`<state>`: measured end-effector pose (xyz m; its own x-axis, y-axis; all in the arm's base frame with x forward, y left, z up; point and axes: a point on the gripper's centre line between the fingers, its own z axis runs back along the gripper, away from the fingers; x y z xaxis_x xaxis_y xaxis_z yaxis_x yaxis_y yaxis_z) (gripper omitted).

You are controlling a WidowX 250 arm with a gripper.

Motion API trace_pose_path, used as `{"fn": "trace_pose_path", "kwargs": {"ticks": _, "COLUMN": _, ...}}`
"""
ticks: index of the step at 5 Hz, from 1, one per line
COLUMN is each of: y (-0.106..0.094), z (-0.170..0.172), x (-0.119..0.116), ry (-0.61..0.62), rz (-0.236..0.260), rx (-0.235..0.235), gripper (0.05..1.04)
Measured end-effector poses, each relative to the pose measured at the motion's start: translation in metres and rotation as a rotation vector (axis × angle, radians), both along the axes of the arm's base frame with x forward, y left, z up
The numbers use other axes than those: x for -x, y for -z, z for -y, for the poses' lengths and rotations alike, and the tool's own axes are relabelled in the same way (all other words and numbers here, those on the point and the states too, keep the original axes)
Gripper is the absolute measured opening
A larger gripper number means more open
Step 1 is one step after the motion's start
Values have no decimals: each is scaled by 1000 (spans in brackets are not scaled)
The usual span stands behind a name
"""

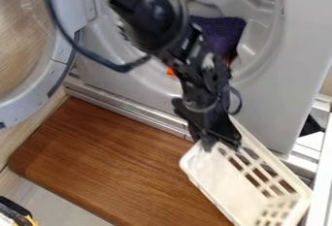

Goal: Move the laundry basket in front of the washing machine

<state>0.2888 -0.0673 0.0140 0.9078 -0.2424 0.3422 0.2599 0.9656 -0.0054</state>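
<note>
While jaws hang at one end, white basket (219, 172)

One close view from above, aslant onto the washing machine (299, 40).

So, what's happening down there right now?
The robot arm has its pincer at the upper end of the white basket; I can't tell how firm any hold is. The basket is in front of the washing machine, over the right end of a wooden board. The machine's door is open, with purple cloth at its opening.
</note>
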Motion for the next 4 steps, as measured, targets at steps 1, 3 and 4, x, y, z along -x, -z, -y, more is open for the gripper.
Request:
{"fn": "trace_pose_path", "kwargs": {"ticks": 1, "y": -19, "z": -6, "x": 5, "ry": -32, "rz": 31, "rx": 68, "gripper": 90}}
{"fn": "trace_pose_path", "kwargs": {"ticks": 3, "y": -58, "z": -43, "x": 21, "ry": -96, "rz": 90, "rx": 102, "gripper": 90}}
{"fn": "trace_pose_path", "kwargs": {"ticks": 4, "y": -65, "z": -75, "x": 26, "ry": -156, "rz": 86, "rx": 103, "gripper": 90}}
